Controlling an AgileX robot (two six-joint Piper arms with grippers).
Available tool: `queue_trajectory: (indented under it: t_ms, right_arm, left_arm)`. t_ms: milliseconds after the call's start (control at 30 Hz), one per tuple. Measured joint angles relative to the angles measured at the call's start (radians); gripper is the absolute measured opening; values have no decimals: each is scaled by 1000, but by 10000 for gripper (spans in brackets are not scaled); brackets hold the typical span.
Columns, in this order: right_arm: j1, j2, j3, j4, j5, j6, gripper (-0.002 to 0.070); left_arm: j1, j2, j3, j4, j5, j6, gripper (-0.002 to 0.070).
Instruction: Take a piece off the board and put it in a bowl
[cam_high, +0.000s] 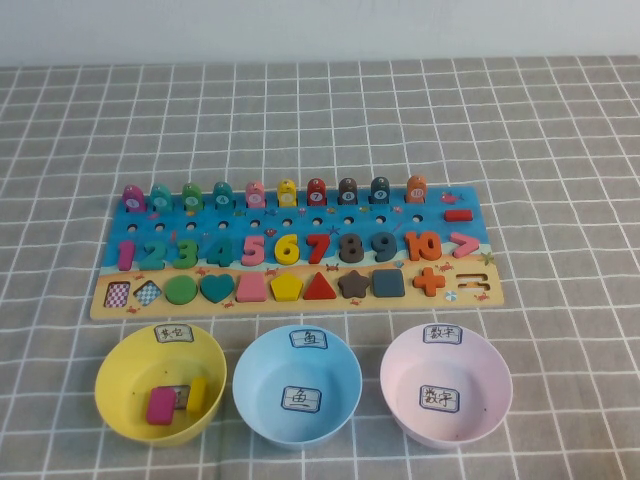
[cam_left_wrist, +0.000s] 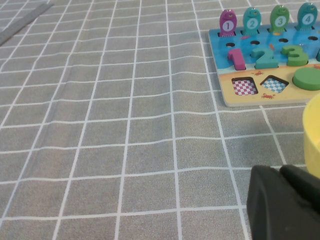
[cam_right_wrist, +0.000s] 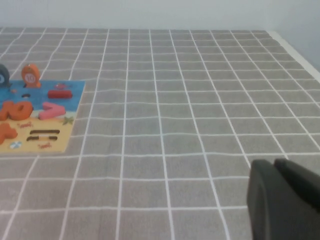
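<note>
Three bowls (cam_high: 120, 365), maybe two blocks (cam_high: 161, 406) inside

The tabletop (cam_high: 560, 150) is covered edge to edge by a grey cloth with a white grid. A long wooden puzzle board (cam_high: 110, 303) lies flat on it near the middle, its long side running parallel to the front edge. Between the board and the front edge three round bowls stand in a row directly on the cloth: a yellow bowl (cam_high: 118, 398) toward the left, a light-blue bowl (cam_high: 262, 360) in the middle and a pink bowl (cam_high: 490, 395) toward the right, just beside one another but not touching. The yellow bowl's rim comes just up to the board's front edge. The cloth shows slight wrinkles near the left side.
</note>
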Motion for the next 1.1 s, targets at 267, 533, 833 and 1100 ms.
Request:
queue_trajectory:
  t_ms: [267,533,833,1100]
  right_arm:
    - [0,0,0,14,103,-29,-17]
    - [0,0,0,14,111,-33,-17]
    - [0,0,0,14,111,-33,-17]
    - [0,0,0,14,111,-33,-17]
  left_arm:
    - [0,0,0,0,0,0,-1]
    - [0,0,0,0,0,0,-1]
    - [0,0,0,0,0,0,-1]
    - [0,0,0,0,0,0,-1]
